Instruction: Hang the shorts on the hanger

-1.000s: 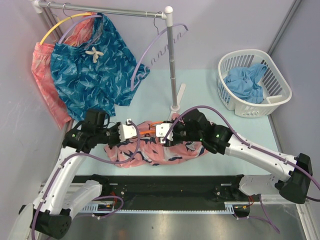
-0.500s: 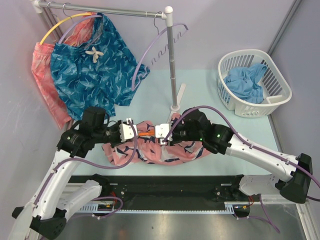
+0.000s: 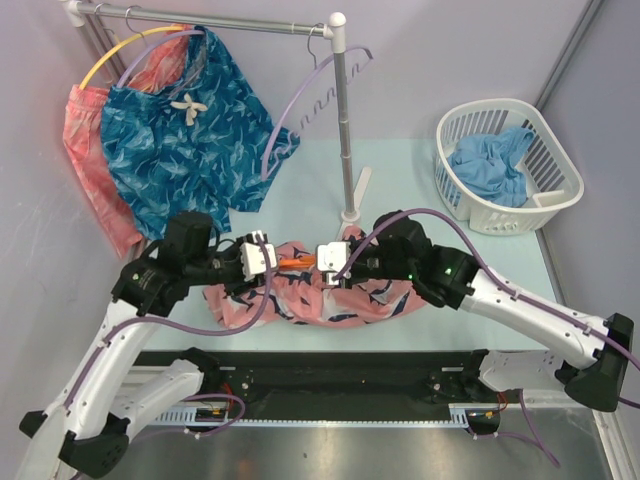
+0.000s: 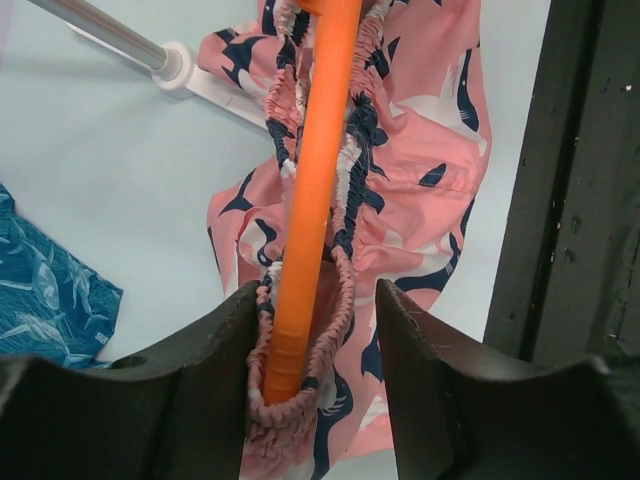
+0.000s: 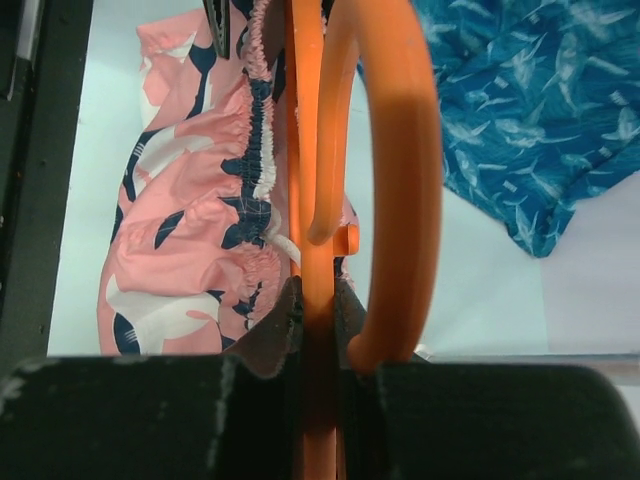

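Top view: find the salmon leaf-print shorts (image 3: 330,300) bunched at the table's (image 3: 400,180) near edge, orange hanger (image 3: 293,262) lying across them between left gripper (image 3: 262,255) and right gripper (image 3: 325,262). Left wrist: see fingers (image 4: 215,360) parted, released, straddling the hanger end tucked inside the gathered waistband. Right wrist: see fingers clamped tight on the hanger's bar

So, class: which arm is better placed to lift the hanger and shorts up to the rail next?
Right, probably. The right gripper is shut on the hanger, so it can carry it. The left gripper stands open around the hanger's end and the shorts waistband, gripping neither.
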Motion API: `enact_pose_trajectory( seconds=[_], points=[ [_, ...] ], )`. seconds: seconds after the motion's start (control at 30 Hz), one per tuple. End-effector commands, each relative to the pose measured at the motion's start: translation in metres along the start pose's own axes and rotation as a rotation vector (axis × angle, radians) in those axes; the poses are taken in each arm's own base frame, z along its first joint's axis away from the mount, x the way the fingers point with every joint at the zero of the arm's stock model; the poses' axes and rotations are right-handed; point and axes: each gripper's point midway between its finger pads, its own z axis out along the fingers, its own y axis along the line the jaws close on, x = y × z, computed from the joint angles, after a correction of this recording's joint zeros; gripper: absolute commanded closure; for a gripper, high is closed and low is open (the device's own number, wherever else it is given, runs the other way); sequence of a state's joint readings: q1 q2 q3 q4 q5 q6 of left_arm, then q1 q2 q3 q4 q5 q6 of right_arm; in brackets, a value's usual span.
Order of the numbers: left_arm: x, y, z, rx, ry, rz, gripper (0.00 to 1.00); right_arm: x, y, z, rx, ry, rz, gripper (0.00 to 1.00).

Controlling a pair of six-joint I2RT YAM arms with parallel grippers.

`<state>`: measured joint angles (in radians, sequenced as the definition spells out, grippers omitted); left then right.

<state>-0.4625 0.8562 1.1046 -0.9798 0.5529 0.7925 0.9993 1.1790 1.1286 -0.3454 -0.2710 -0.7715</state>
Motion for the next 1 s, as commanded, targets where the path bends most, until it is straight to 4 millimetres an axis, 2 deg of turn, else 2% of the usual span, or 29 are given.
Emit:
enact_pose_trajectory(
  seconds=[0.0,0.03,0.07,0.1,0.13,0.23,0.3,0.4,0.47,0.57,0.73,0.77,0.8,0.83,0.93,0.97],
  points=[
    [-0.021,-0.006,-0.019,-0.015,-0.053,-0.007,0.48,-0.065,-0.027,-0.029,0.075,-0.170,-0.025,1.00],
    [-0.022,-0.007,-0.021,-0.014,-0.057,-0.013,0.51,-0.068,-0.023,-0.028,0.054,-0.177,-0.029,1.00],
    [-0.028,-0.011,-0.026,-0.013,-0.080,-0.011,0.64,-0.069,-0.020,-0.026,0.038,-0.178,-0.030,1.00],
    [-0.030,-0.015,-0.029,-0.005,-0.089,-0.020,0.70,-0.072,-0.018,-0.026,0.022,-0.180,-0.030,1.00],
    [-0.032,-0.019,-0.031,0.002,-0.101,-0.042,0.81,-0.076,-0.014,-0.025,0.002,-0.191,-0.030,1.00],
    [-0.039,-0.028,-0.042,-0.007,-0.140,-0.091,0.95,-0.083,-0.011,-0.019,-0.031,-0.205,-0.027,1.00],
    [-0.038,-0.036,-0.049,-0.020,-0.154,-0.111,0.99,-0.087,-0.012,-0.012,-0.039,-0.216,-0.013,1.00],
    [-0.026,-0.043,-0.054,-0.041,-0.133,-0.145,0.99,-0.099,-0.015,-0.007,-0.047,-0.259,-0.007,1.00],
    [-0.024,-0.049,-0.055,-0.029,-0.135,-0.152,0.81,-0.107,-0.015,-0.005,-0.057,-0.280,-0.016,1.00],
    [-0.026,-0.051,-0.056,-0.017,-0.145,-0.160,0.76,-0.112,-0.011,0.002,-0.088,-0.289,-0.024,1.00],
    [-0.020,-0.049,-0.050,0.001,-0.112,-0.163,0.83,-0.120,-0.009,0.007,-0.106,-0.304,-0.038,1.00],
    [-0.020,-0.048,-0.049,0.004,-0.111,-0.165,0.88,-0.121,-0.009,0.006,-0.105,-0.305,-0.038,1.00],
    [-0.020,-0.047,-0.049,0.001,-0.108,-0.176,1.00,-0.120,-0.010,0.006,-0.100,-0.299,-0.038,1.00],
    [-0.020,-0.042,-0.049,-0.026,-0.103,-0.184,1.00,-0.117,-0.009,0.004,-0.099,-0.286,-0.033,1.00],
    [-0.025,-0.035,-0.051,-0.071,-0.129,-0.202,1.00,-0.103,-0.008,0.000,-0.092,-0.225,-0.035,0.77],
    [-0.026,-0.035,-0.051,-0.069,-0.134,-0.212,1.00,-0.092,-0.005,-0.005,-0.102,-0.177,-0.023,0.60]
  ],
)
